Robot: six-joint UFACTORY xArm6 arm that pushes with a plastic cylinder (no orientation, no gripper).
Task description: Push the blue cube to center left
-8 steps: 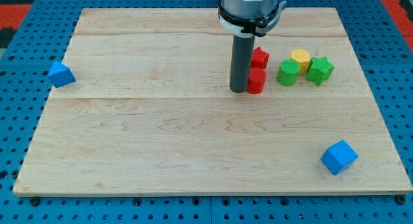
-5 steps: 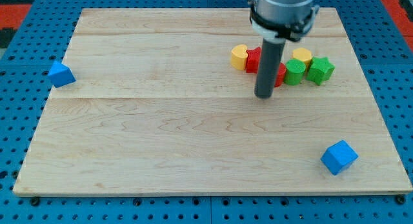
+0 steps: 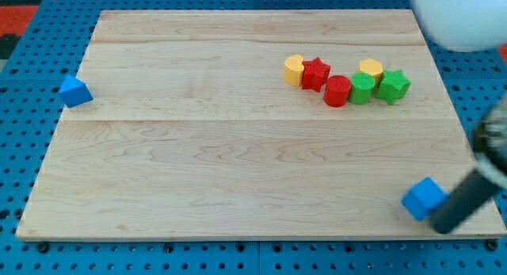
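The blue cube (image 3: 422,198) lies on the wooden board (image 3: 238,148) near its bottom right corner. My rod comes in blurred from the view's right, and my tip (image 3: 444,226) rests just to the lower right of the blue cube, touching or almost touching it. A second blue block (image 3: 74,91), wedge-like in shape, lies at the board's left edge, mostly on the wood.
A row of blocks sits at the upper right of the board: a yellow block (image 3: 294,70), a red star (image 3: 315,73), a red cylinder (image 3: 337,91), a green cylinder (image 3: 362,89), a yellow block (image 3: 370,68) and a green star (image 3: 393,85).
My rod has swept from beside the red blocks down to the bottom right corner. The red cylinder was pushed right against the green cylinder. The blue cube has shifted slightly right.
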